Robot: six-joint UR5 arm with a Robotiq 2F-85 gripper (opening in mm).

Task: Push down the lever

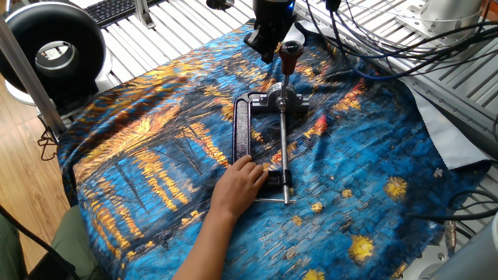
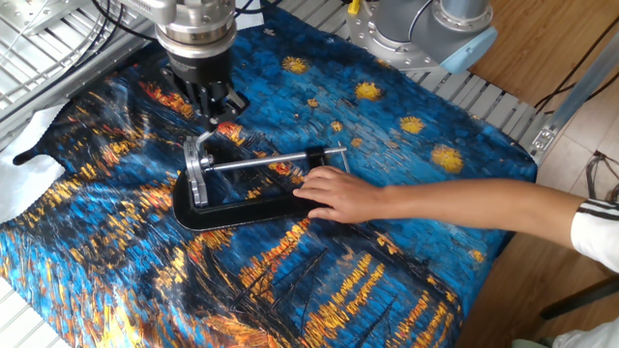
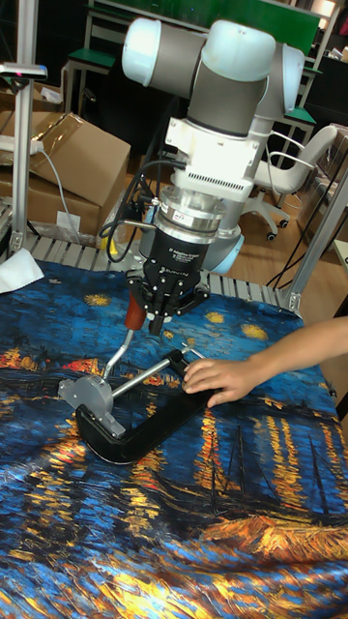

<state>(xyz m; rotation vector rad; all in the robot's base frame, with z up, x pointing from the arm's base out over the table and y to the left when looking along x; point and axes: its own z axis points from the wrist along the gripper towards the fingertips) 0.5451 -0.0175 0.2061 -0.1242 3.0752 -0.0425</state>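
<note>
The tall fixed view shows the tool (image 3: 159,314) beside the lever (image 3: 133,311), its fingers closed.

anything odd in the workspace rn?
Yes: a person's bare hand rests on the black C-shaped clamp, holding it on the starry-night patterned cloth, close to the black two-finger gripper beside the reddish-brown knobbed lever. Nothing looks spilled or damaged.

A blue and orange painted-style cloth (image 1: 156,155) covers the desk of silvery slotted metal profiles (image 2: 484,101). The floor is light brown wood (image 1: 19,155). A black round fan-like device (image 1: 50,47) stands at one desk corner. Behind the desk are brown cardboard boxes (image 3: 72,160), a white office chair (image 3: 290,179) and green-topped tables (image 3: 116,53).
</note>
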